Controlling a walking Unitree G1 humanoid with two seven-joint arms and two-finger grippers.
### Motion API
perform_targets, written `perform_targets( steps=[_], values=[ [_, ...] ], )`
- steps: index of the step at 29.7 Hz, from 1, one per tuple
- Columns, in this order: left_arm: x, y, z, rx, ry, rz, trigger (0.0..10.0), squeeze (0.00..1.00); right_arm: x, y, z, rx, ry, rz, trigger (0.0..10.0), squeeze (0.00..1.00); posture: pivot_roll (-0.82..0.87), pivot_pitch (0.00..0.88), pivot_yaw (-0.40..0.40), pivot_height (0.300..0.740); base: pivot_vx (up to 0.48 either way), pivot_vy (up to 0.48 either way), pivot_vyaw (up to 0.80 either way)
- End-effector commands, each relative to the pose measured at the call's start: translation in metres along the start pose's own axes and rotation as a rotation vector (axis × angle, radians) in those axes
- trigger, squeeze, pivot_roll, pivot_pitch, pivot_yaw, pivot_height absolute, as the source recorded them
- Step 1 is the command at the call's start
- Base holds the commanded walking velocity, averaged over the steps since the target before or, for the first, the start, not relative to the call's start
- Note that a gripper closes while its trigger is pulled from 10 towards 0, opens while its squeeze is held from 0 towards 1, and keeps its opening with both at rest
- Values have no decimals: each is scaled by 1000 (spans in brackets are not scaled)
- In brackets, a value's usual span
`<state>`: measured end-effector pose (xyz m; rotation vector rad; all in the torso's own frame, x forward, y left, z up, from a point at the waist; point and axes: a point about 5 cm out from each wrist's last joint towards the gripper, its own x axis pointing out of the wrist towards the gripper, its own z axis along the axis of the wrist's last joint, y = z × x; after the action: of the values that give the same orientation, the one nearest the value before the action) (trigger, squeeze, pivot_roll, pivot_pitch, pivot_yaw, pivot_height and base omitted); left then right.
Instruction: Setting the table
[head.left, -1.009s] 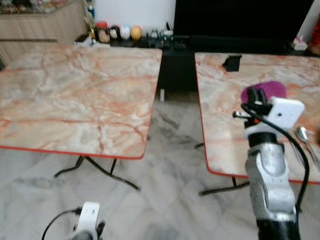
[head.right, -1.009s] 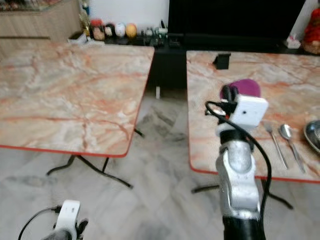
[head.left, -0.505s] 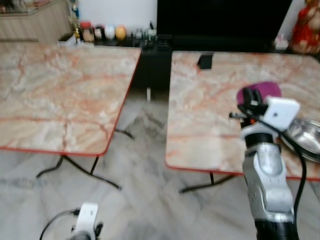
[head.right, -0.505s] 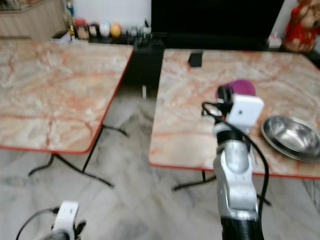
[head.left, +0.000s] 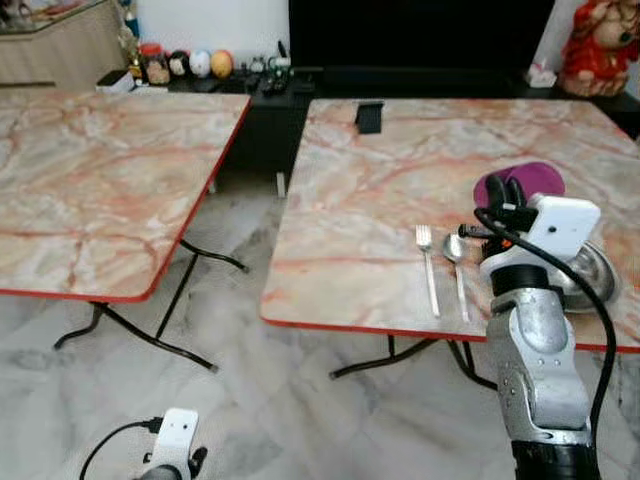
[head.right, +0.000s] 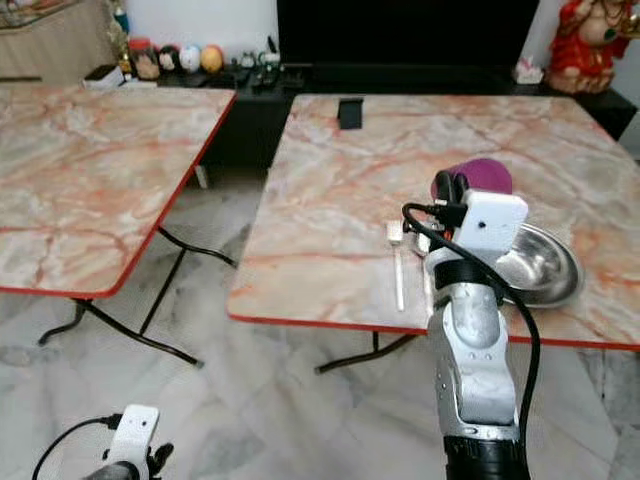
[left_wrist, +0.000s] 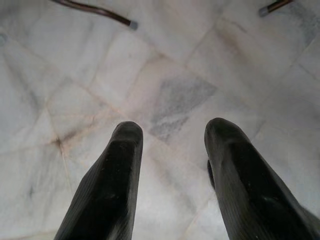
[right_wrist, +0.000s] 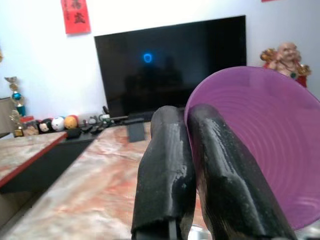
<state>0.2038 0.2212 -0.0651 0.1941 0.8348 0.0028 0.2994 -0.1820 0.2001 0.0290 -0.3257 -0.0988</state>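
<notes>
My right gripper (head.left: 505, 190) is raised over the right marble table (head.left: 360, 210) and is shut on the rim of a purple cup (right_wrist: 255, 145), held tipped on its side. The cup (head.left: 538, 177) shows as a purple patch behind the fingers. On the table below lie a fork (head.left: 428, 272) and a spoon (head.left: 457, 268) side by side, parallel. A steel bowl (head.right: 541, 262) sits just right of them, partly hidden by my wrist. My left gripper (left_wrist: 170, 135) hangs low over the marble floor, open and holding nothing.
A second marble table (head.left: 90, 180) stands to the left, with a floor gap between the two. A small black stand (head.left: 369, 116) sits at the right table's far edge. Behind are a dark TV (head.left: 420, 30), a low shelf of ornaments (head.left: 190, 65) and a red statue (head.left: 597, 45).
The camera has turned to the right, so both tables slid left in view and the fork, spoon and bowl moved toward the middle. My right gripper still holds the cup in the same pose.
</notes>
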Motion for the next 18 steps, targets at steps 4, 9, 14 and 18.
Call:
perform_targets(
  steps=[4,9,14,18],
  values=[
    [0,-7,-3,0,11,-20,10000,0,0,-5,3,-8,-3,-19,10000,0,-91,0,42,740,0,-350,0],
    [1,-8,-1,-1,7,-20,10000,0,3,-8,5,-14,-3,-27,10000,0,-92,0,38,740,0,-349,0],
    [1,-6,1,-2,6,-17,10000,0,5,-9,7,-21,-3,-29,10000,0,-92,0,41,740,0,-352,0],
    [1,-4,2,0,4,-14,10000,0,7,-6,9,-13,-8,-27,10000,0,-91,0,44,740,0,-350,0]
  ],
)
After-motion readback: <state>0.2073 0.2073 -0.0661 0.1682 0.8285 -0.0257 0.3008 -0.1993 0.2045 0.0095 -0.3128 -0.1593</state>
